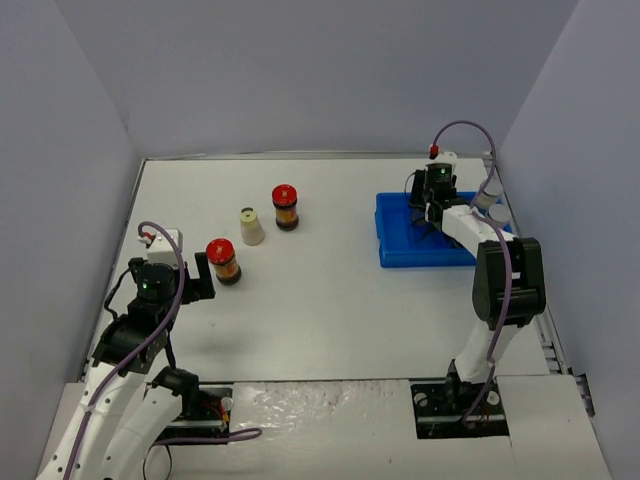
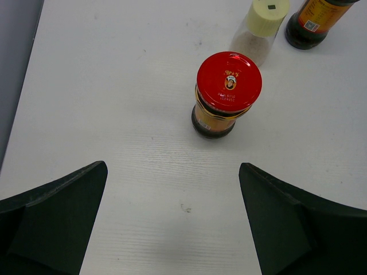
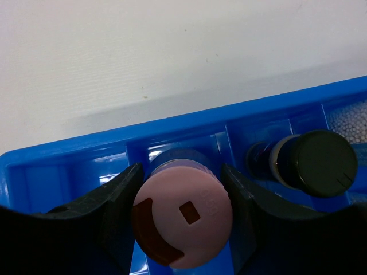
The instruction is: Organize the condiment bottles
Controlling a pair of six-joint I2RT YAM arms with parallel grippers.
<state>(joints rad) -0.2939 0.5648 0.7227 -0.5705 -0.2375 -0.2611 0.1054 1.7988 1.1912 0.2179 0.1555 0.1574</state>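
Note:
My left gripper (image 1: 203,273) is open and empty above the table, just short of a red-lidded dark sauce jar (image 1: 222,260). The left wrist view shows this jar (image 2: 228,86) standing beyond my open gripper (image 2: 172,167), with a cream jar (image 2: 261,23) and a second dark sauce jar (image 2: 315,23) behind it. These two also show in the top view, the cream jar (image 1: 250,226) and the red-lidded jar (image 1: 285,207). My right gripper (image 3: 182,189) is shut on the pink-capped jar (image 3: 182,215), low in a back compartment of the blue tray (image 3: 74,166). A black-capped jar (image 3: 318,163) stands in the neighbouring compartment.
The blue tray (image 1: 400,250) lies at the right of the table. Two silver-lidded jars (image 1: 489,191) stand in its right end, by the right wall. Pale grey walls close the table on three sides.

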